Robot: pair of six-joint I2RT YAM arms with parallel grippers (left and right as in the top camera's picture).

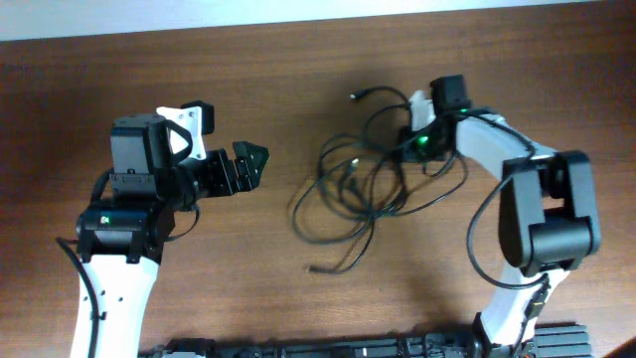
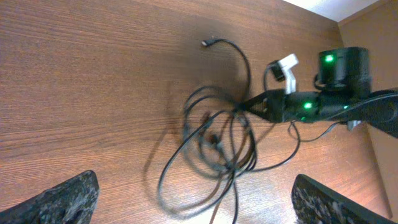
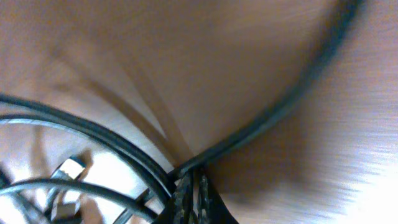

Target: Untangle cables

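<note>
The cables lie as one loose tangle of thin black loops in the middle of the wooden table, with plug ends sticking out at the far side and the near side. My right gripper is at the tangle's right edge, shut on a cable strand; in the right wrist view its closed fingertips pinch a cable. My left gripper is open and empty, left of the tangle and apart from it. The left wrist view shows its fingers wide apart, with the cables ahead.
The table is bare brown wood. A thicker black wire loops from the right arm beside the tangle. The right arm's white links stand to the right, and the left arm's base stands at the near left.
</note>
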